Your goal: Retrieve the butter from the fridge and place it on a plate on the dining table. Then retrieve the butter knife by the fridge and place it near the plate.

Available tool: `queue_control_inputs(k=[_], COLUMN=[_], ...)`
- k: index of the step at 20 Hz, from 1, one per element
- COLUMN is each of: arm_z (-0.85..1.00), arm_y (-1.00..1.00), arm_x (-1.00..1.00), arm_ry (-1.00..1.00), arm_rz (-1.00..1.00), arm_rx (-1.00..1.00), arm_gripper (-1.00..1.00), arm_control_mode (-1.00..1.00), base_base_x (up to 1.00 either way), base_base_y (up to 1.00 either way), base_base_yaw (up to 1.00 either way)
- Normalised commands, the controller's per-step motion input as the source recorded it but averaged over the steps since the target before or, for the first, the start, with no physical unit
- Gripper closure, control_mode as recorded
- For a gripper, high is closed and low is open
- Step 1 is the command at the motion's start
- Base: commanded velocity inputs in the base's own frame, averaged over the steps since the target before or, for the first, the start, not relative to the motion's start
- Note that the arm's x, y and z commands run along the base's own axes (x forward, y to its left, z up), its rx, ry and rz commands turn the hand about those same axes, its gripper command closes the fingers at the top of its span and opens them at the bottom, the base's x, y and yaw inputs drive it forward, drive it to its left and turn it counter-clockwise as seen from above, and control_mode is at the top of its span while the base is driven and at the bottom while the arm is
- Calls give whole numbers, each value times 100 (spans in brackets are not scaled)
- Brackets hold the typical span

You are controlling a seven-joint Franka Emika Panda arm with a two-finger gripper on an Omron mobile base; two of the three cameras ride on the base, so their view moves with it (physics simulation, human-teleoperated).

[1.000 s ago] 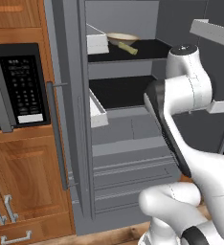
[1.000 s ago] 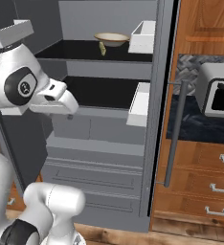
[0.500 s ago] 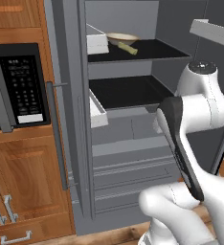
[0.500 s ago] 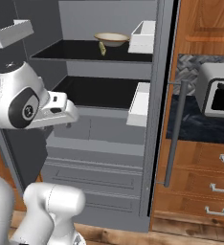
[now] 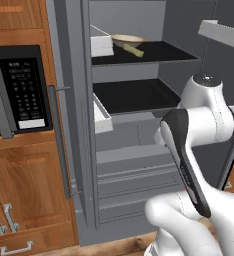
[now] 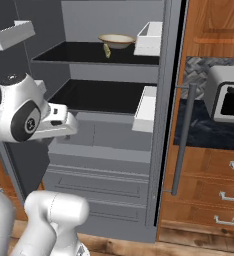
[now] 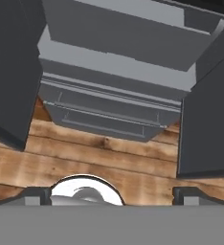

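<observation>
The grey fridge [image 5: 134,150] [image 6: 106,150] stands open. On its top shelf the butter [image 5: 133,50] [image 6: 107,50], a pale yellow-green stick, lies in front of a shallow beige bowl [image 5: 127,39] [image 6: 116,40]. My arm's wrist [image 6: 56,125] hangs in front of the fridge, below the middle shelf and well under the butter. In the hand view my gripper [image 7: 111,195] is open, its fingertips [image 7: 37,194] wide apart with nothing between them, facing down at the fridge's lower drawers [image 7: 109,112] and the wooden floor. The plate, dining table and butter knife are out of view.
White door bins [image 5: 101,46] [image 6: 149,37] flank the shelves. A black-fronted microwave [image 5: 19,90] sits in wood cabinets to the left. A toaster [image 6: 229,100] stands on the counter to the right. The door's long bar handle [image 6: 184,140] juts out.
My arm has dropped from the height of the middle shelf to just below it. The butter and bowl have not moved. The gripper stays open.
</observation>
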Motion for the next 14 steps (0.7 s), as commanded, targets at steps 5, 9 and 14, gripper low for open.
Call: queue_control_inputs(k=[5, 9, 14], arm_z=[-16, -6, 0], arm_y=[24, 0, -1], arm_x=[0, 0, 0], arm_ry=[4, 5, 7], arm_rz=[-20, -14, 0], arm_rx=[18, 25, -3], arm_gripper=[-100, -100, -100], arm_control_mode=[-100, -100, -100], base_base_x=[0, 0, 0], base_base_y=[0, 0, 0], base_base_yaw=[0, 0, 0])
